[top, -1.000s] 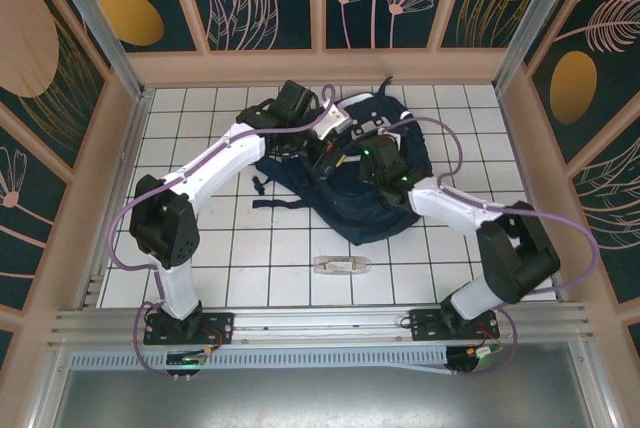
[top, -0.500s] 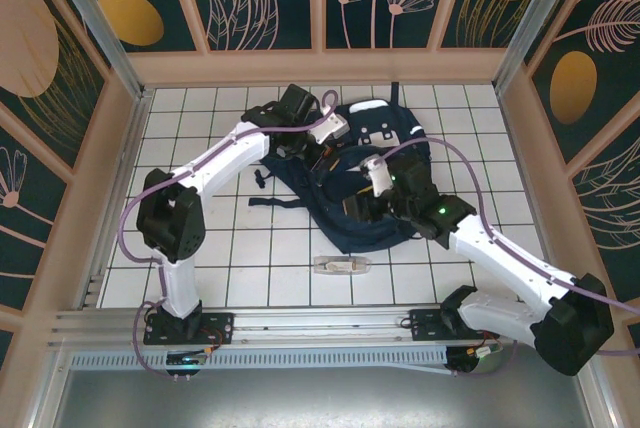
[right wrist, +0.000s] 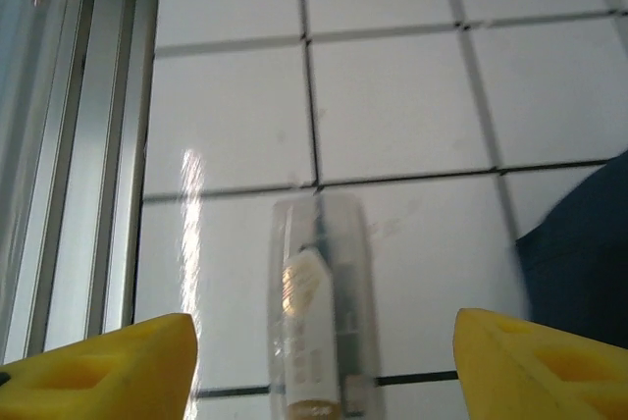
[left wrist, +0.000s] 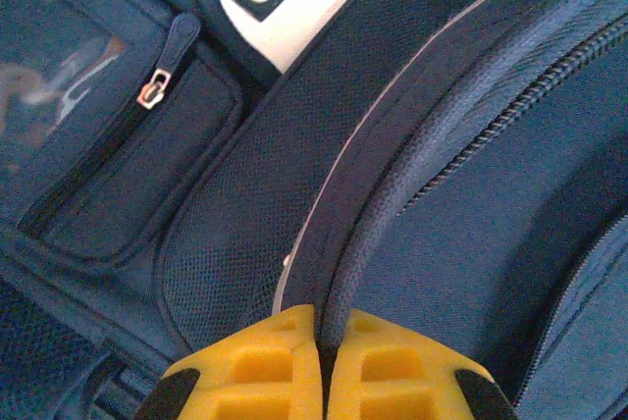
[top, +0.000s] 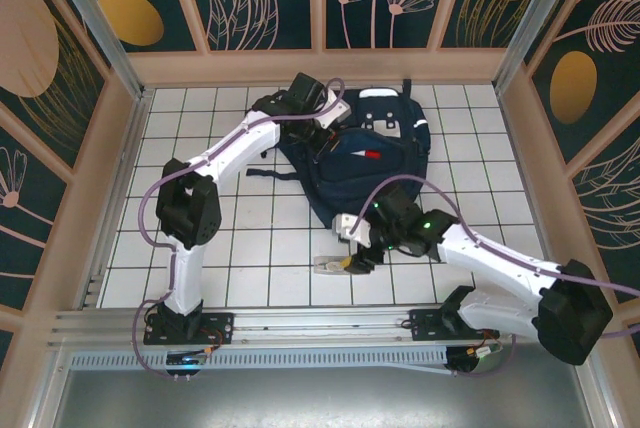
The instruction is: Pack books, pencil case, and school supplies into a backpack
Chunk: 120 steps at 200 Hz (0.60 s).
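Note:
The navy backpack (top: 372,173) lies at the back middle of the tiled table. My left gripper (top: 322,120) is shut on its piped opening edge (left wrist: 392,194), the yellow fingers (left wrist: 255,361) pinching the fabric. A red-and-white marker (top: 366,155) shows in the backpack's opening. The small clear-greyish case (top: 328,267) lies on the tiles near the front edge. My right gripper (top: 352,251) hovers just over it, open. In the right wrist view the case (right wrist: 319,312) lies lengthwise between the wide-apart fingers (right wrist: 108,366), untouched. The books and the pencil case are hidden.
An aluminium rail (top: 320,323) runs along the near edge, close to the left of the case (right wrist: 78,145) in the right wrist view. Wooden walls (top: 100,198) fence the table. A corner of the backpack (right wrist: 584,253) lies just right of the case.
My right arm has swung from the backpack down to the near edge over the clear case, its jaws opening. The backpack has shifted toward the back with the left gripper still on its edge.

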Each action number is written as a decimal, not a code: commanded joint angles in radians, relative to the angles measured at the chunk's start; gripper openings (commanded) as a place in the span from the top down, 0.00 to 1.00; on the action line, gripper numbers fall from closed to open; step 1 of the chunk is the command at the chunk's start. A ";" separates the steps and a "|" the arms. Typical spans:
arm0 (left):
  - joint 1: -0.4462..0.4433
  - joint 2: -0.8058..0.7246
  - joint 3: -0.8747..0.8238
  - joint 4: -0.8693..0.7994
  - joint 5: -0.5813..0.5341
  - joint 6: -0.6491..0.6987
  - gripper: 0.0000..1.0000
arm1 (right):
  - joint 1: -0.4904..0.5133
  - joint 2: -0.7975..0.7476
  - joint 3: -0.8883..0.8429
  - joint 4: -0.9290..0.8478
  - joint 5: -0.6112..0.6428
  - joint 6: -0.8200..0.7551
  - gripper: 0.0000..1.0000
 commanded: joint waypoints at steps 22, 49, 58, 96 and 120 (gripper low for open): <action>0.016 -0.014 -0.091 0.019 0.053 -0.030 0.98 | 0.042 0.073 -0.051 -0.004 0.073 -0.124 0.01; 0.015 -0.083 -0.199 0.086 0.110 -0.055 1.00 | 0.061 0.133 -0.084 0.083 0.185 -0.093 0.01; 0.015 -0.092 -0.205 0.089 0.120 -0.060 1.00 | 0.062 0.154 -0.085 0.096 0.191 -0.095 0.02; 0.015 -0.101 -0.200 0.064 0.137 -0.063 1.00 | 0.079 0.220 -0.088 0.135 0.263 -0.073 0.14; 0.015 -0.111 -0.205 0.069 0.160 -0.072 1.00 | 0.079 0.263 -0.060 0.100 0.296 -0.047 0.33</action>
